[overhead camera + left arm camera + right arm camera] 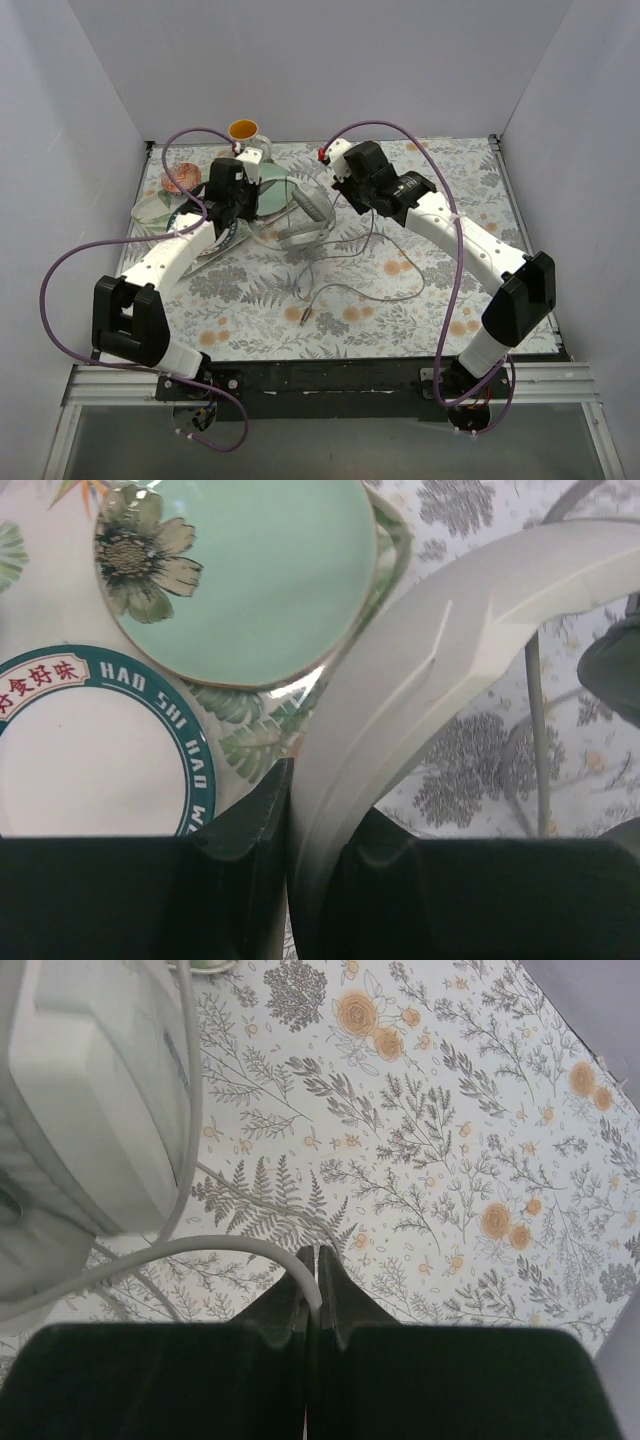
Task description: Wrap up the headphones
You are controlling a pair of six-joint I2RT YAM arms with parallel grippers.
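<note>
Floral tablecloth (250, 310) under grey headphones (310, 203)

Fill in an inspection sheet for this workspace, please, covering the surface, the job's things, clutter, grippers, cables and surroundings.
Surface: floral tablecloth, lying flat.
Job's things: headphones at mid-table; cord loose and unwrapped, plug toward the near edge.
Clutter: yellow mug at the far edge; green plate, teal-rimmed plate and pink-patterned plate on the left.
Grippers: left gripper shut on the headband; right gripper shut on the cord.
Cables: purple cables loop from both arms.
Surroundings: white walls; metal rail along the near edge.
</note>
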